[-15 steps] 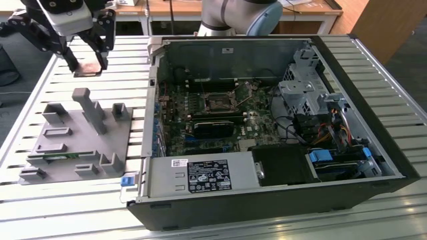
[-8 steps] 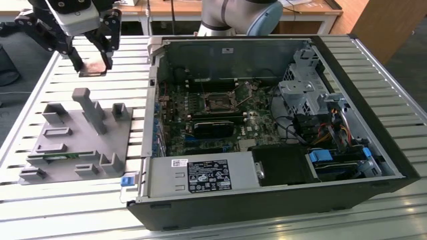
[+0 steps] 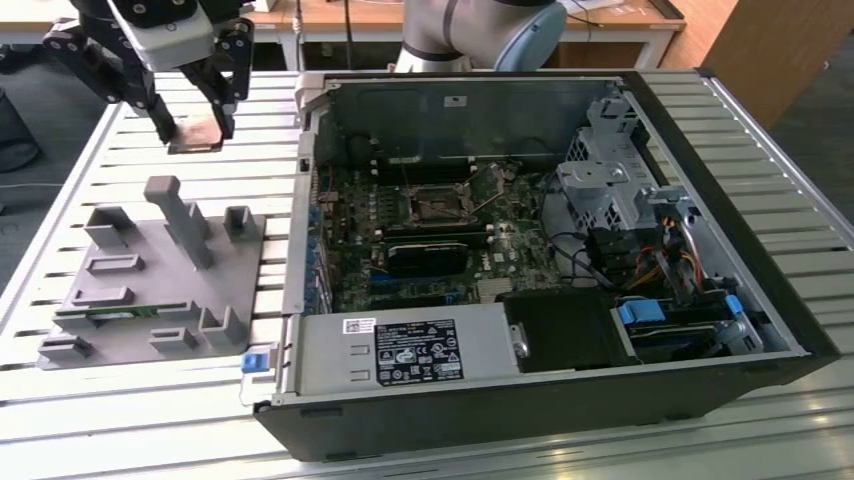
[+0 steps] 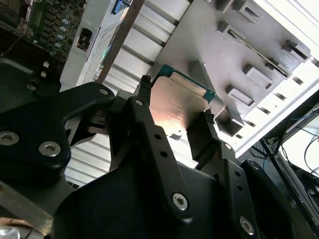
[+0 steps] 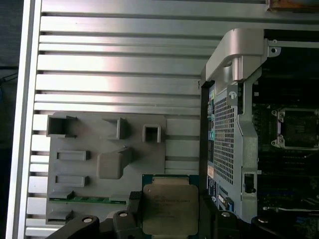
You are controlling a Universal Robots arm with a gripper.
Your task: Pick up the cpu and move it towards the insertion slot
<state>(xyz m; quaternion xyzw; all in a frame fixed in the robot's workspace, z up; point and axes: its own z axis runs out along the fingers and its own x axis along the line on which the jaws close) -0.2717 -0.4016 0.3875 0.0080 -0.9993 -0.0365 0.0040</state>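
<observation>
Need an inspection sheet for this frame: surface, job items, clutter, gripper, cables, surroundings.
Surface: slatted metal table, carrying the open computer case and a grey holder tray.
Job's things: cpu held off the table, above the tray's edge; insertion slot on the board inside the case, apart from it.
Clutter: green memory stick lying in the tray.
Grippers: gripper shut on the cpu's edges.
Cables: bundle inside the case at the exterior view's right.
Surroundings: wooden desks behind the table.
</observation>
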